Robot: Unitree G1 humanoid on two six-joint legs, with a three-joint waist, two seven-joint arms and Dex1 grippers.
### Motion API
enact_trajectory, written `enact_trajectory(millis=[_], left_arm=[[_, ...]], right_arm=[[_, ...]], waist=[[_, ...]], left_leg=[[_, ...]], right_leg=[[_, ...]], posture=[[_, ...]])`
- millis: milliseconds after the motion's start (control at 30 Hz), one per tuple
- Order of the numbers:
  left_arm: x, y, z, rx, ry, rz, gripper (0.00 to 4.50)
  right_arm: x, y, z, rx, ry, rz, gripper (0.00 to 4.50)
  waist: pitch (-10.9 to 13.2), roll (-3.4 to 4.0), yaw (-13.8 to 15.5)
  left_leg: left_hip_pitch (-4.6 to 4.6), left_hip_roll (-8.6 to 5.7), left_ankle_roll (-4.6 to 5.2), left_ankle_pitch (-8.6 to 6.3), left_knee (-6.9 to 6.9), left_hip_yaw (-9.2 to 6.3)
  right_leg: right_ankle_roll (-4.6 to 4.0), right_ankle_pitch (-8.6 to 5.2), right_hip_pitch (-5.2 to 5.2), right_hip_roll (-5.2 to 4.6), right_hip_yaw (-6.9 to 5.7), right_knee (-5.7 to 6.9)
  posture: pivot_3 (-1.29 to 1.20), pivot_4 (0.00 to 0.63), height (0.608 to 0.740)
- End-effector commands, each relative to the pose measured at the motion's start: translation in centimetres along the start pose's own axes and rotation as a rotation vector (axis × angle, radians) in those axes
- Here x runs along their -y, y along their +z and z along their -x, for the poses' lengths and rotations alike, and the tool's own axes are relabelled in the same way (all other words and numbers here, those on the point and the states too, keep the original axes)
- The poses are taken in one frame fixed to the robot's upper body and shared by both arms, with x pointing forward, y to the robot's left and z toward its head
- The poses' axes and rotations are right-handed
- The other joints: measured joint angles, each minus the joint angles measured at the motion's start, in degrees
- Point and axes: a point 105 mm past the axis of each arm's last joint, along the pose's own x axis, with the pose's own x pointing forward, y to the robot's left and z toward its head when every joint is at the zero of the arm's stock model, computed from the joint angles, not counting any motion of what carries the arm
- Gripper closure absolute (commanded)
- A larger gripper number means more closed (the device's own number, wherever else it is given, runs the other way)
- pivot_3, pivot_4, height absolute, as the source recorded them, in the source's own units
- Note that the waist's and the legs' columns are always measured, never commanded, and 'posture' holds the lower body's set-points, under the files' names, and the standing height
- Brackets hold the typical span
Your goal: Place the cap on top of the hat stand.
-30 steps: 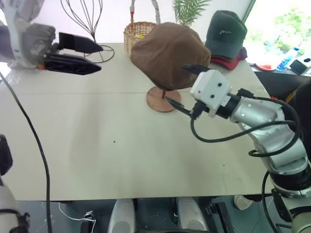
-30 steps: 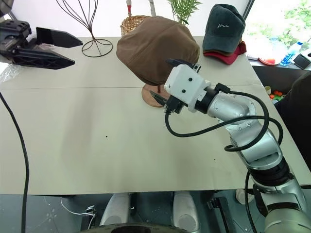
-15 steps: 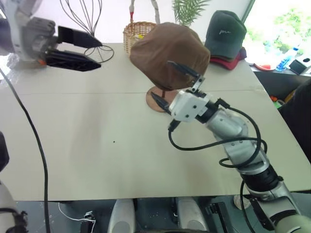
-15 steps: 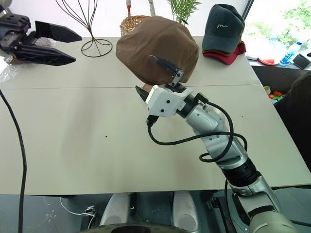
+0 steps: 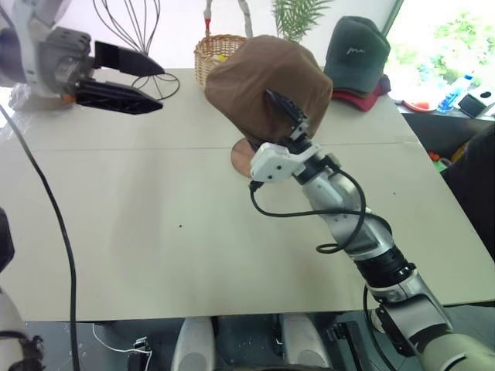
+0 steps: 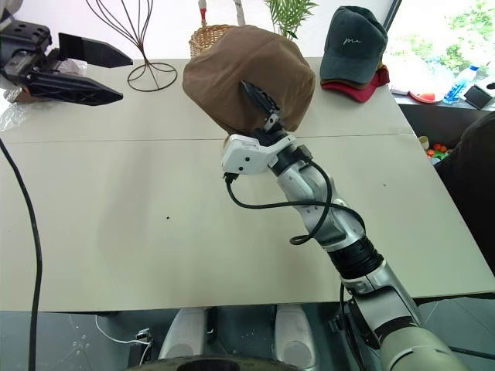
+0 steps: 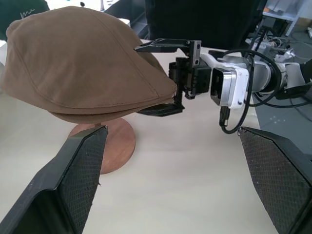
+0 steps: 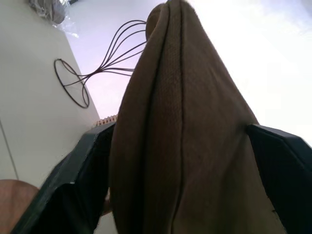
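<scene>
I see the brown flat cap [image 5: 263, 77] sitting on top of the wooden hat stand [image 5: 245, 157], which stands near the middle of the beige table [image 5: 155, 232]. The cap covers the disc and the rod, so from the head camera I can see only a part of the round base under it.

My right gripper [image 7: 163, 78] is at the near edge of the cap. In the left wrist view one black finger lies above the brim and the other one is below it, so the edge of the cap is between the two fingers. They stand still wide open around the fabric, but I cannot tell if they already press it. In the right wrist view the brown cloth passes between the two fingers [image 8: 80, 170].

My left gripper [image 5: 128, 77] hangs over the far left part of the table, well apart from the cap, with its fingers spread wide and nothing between them.

Behind the cap there is a black wire stand [image 5: 128, 31] and a wicker basket [image 5: 210, 52]. To the far right a dark green baseball cap [image 5: 357, 50] rests on a red cap [image 5: 363, 99].
</scene>
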Motion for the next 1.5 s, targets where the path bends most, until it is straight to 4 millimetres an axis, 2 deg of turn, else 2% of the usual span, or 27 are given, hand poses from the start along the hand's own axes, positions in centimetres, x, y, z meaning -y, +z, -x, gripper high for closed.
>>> enact_trajectory(millis=[33, 167, 200, 433, 567, 700, 900, 1000, 1167, 1333, 1500], left_arm=[[0.4, 1.2, 0.6, 0.01, 0.014, -0.063, 0.0], [0.3, 1.1, 0.5, 0.011, 0.012, -0.064, 0.0], [0.3, 1.1, 0.5, 0.011, 0.012, -0.065, 0.0], [0.2, 0.9, 0.5, 0.01, 0.015, -0.069, 0.0], [0.3, 0.9, 0.4, 0.013, 0.011, -0.071, 0.0], [0.3, 0.9, 0.6, 0.02, 0.018, -0.078, 0.0], [0.4, 0.8, 1.0, 0.027, 0.034, -0.091, 0.0], [0.5, 0.8, 1.1, 0.031, 0.039, -0.091, 0.0], [0.8, 0.7, 1.3, 0.034, 0.044, -0.095, 0.0], [1.0, 1.0, 1.5, 0.032, 0.056, -0.098, 0.0], [1.1, 1.1, 1.6, 0.029, 0.065, -0.099, 0.0]], right_arm=[[1.3, 1.3, -0.2, 0.057, -0.057, 0.024, 2.22], [1.5, 1.3, -0.1, 0.058, -0.065, 0.037, 4.24], [1.6, 1.3, -0.2, 0.058, -0.067, 0.041, 4.38], [3.0, 1.2, -0.4, 0.087, -0.067, 0.095, 4.38], [5.0, 1.2, -0.7, 0.13, -0.067, 0.13, 4.38], [6.9, 3.3, -0.8, 0.336, 0.032, 0.186, 4.38], [8.6, 4.5, -0.9, 0.502, 0.105, 0.206, 4.38], [8.8, 3.5, -1.0, 0.518, 0.134, 0.135, 4.38], [9.2, -0.1, -1.5, 0.439, 0.142, 0.004, 4.38], [10.0, -1.4, -1.4, 0.438, 0.138, 0.006, 4.38], [10.4, -1.4, -0.4, 0.469, 0.146, 0.043, 4.38]], waist=[[0.0, 0.0, 0.05], [0.0, 0.0, 0.03], [0.0, 0.0, 0.02], [0.0, 0.0, -0.01], [0.0, 0.01, 0.0], [0.07, -0.02, -0.09], [0.08, -0.02, -0.28], [0.08, -0.02, -0.27], [0.08, -0.02, -0.1], [0.08, -0.01, -0.17], [0.09, 0.0, -0.19]], left_leg=[[0.0, 0.0, 0.0, 0.0, 0.0, 0.0], [0.0, 0.0, 0.0, 0.0, 0.03, 0.0], [0.01, 0.0, 0.0, 0.0, 0.03, 0.0], [0.0, 0.0, 0.0, 0.0, 0.03, 0.0], [0.0, 0.0, 0.0, 0.0, 0.02, 0.0], [0.0, -0.01, 0.0, 0.0, 0.03, 0.0], [0.06, 0.02, 0.0, 0.0, -0.08, 0.0], [0.06, 0.02, 0.0, 0.0, -0.06, 0.01], [0.05, 0.01, 0.0, 0.0, 0.02, 0.01], [0.07, 0.02, 0.0, 0.0, -0.02, 0.01], [0.07, 0.02, 0.0, 0.0, -0.04, 0.01]], right_leg=[[0.0, 0.0, 0.0, 0.0, 0.0, 0.0], [0.0, 0.0, 0.01, -0.01, 0.0, 0.0], [0.0, 0.0, 0.01, -0.01, 0.0, 0.0], [0.0, 0.0, 0.02, 0.0, 0.0, 0.0], [0.0, 0.0, 0.01, 0.0, 0.0, 0.0], [0.0, 0.0, 0.02, -0.01, 0.01, 0.0], [0.03, 0.02, 0.01, 0.03, 0.01, 0.0], [0.08, 0.04, 0.02, 0.03, 0.01, 0.0], [0.06, 0.04, 0.06, 0.02, 0.01, 0.0], [0.12, 0.08, 0.06, 0.04, 0.02, 0.0], [0.2, 0.11, 0.05, 0.04, 0.02, 0.01]], posture=[[0.0, 0.15, 0.728], [0.0, 0.15, 0.728], [0.0, 0.15, 0.728], [0.0, 0.15, 0.728], [0.0, 0.15, 0.728], [0.0, 0.15, 0.728], [0.0, 0.15, 0.728], [0.0, 0.15, 0.728], [0.0, 0.15, 0.728], [0.0, 0.15, 0.728], [0.0, 0.15, 0.728]])
